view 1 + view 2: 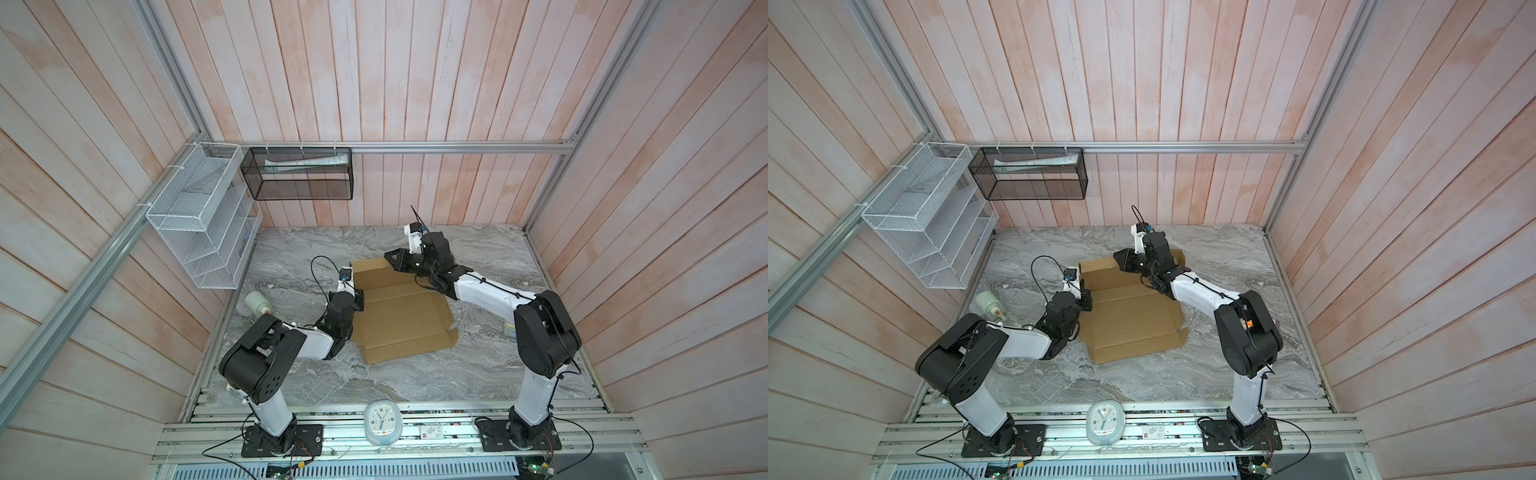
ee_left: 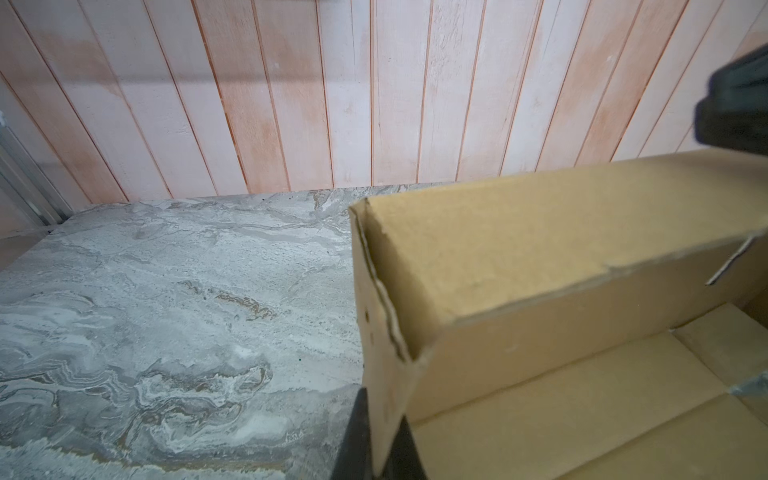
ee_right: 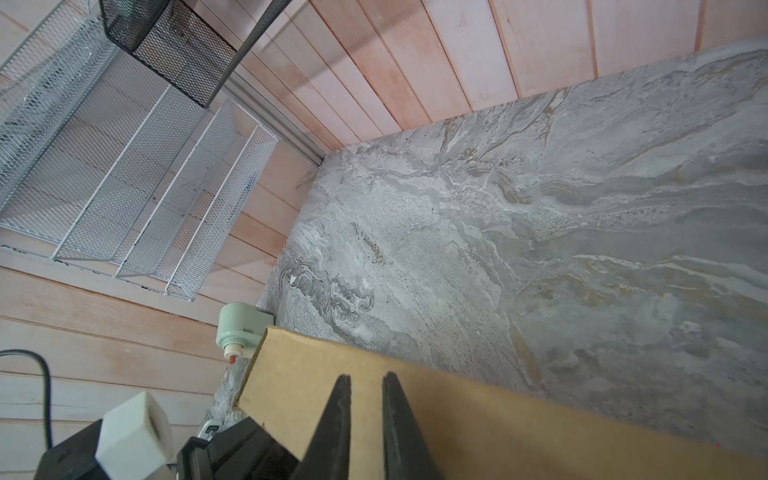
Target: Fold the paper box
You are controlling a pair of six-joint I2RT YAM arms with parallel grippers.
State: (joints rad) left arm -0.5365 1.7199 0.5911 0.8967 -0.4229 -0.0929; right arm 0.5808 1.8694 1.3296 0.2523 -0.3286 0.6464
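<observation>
Left pincer [image 2: 382, 440] pinches paper box [image 2: 540, 257] edge; bare table [image 2: 166, 311] beside.

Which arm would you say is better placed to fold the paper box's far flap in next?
Right, I think: the right gripper is over the far flap, jaws slightly apart, whereas the left gripper is shut on the paper box's left wall.

The paper box [image 1: 399, 316] lies on the table [image 1: 478, 374] between both claws, its left wall inside the left gripper [image 1: 359, 298], its far flap against the right gripper [image 1: 390, 255], a small bottle [image 1: 257, 306] left of the left gripper.
</observation>
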